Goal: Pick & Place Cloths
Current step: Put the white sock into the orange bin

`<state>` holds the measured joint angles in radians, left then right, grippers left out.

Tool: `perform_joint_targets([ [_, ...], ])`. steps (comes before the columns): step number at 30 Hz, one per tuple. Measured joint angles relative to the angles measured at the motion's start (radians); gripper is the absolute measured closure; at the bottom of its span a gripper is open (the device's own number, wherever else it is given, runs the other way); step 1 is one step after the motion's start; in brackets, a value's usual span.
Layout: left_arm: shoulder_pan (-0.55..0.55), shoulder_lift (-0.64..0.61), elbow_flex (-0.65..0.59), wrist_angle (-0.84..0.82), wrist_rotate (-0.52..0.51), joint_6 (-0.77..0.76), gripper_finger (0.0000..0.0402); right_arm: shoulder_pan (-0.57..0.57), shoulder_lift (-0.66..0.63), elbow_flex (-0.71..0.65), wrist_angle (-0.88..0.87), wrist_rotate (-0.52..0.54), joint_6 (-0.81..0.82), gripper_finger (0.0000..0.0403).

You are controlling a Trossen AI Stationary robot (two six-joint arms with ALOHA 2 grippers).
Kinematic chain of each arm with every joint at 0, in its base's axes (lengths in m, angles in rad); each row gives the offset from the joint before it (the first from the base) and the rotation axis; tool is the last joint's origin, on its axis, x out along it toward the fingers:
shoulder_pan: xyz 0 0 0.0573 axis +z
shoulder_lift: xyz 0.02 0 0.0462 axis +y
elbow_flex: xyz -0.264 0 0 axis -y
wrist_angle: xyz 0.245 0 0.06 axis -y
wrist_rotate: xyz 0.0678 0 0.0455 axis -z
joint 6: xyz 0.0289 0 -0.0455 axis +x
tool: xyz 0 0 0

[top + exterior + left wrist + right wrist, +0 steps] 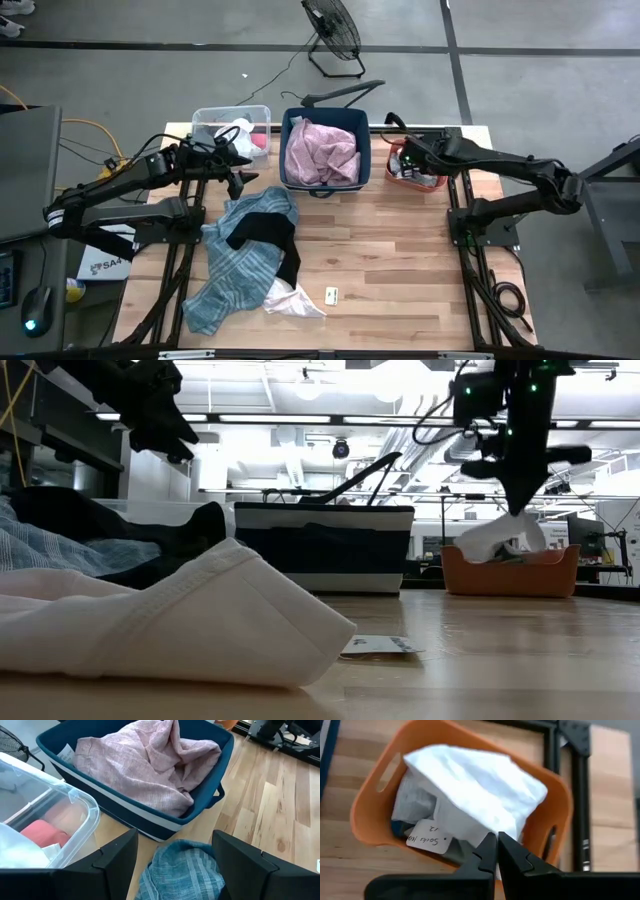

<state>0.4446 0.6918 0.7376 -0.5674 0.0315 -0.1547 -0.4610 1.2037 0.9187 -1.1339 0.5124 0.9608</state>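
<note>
Sorting looks partly done. A mauve-pink cloth (322, 152) fills the navy bin (288, 172) at the back of the surface (400, 260); a white cloth (470, 785) hangs from the right hand over the orange basket (367, 805), and the clear tub (205, 118) holds a few small pieces. Left on the surface: the teal plaid cloth (235, 265), a black garment (265, 232) across it, and a white cloth with trim (292, 300) beside a small paper tag (331, 294). The left hand (172, 862) hovers over the plaid cloth's edge, partly open and empty. The right hand (497, 852) hangs over the orange basket, fingers together; it pinches the white cloth.
</note>
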Motion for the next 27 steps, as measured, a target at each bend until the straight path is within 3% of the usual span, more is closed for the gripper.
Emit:
perform_joint_targets([
  [10, 0.0, 0.0, 0.0, -0.001, 0.001, 0.0, 0.0151, 0.0, 0.0, -0.189, 0.329, -0.114, 0.039, 0.0399],
  [22, 0.0, 0.0, 0.0, -0.002, 0.003, 0.0, 0.0151, 0.0, 0.0, -0.262, 0.378, -0.137, 0.042, 0.0399],
  [27, 0.0, 0.0, 0.0, -0.002, 0.003, 0.0, 0.0151, 0.0, -0.001, -0.262, 0.427, -0.137, -0.001, 0.0368],
])
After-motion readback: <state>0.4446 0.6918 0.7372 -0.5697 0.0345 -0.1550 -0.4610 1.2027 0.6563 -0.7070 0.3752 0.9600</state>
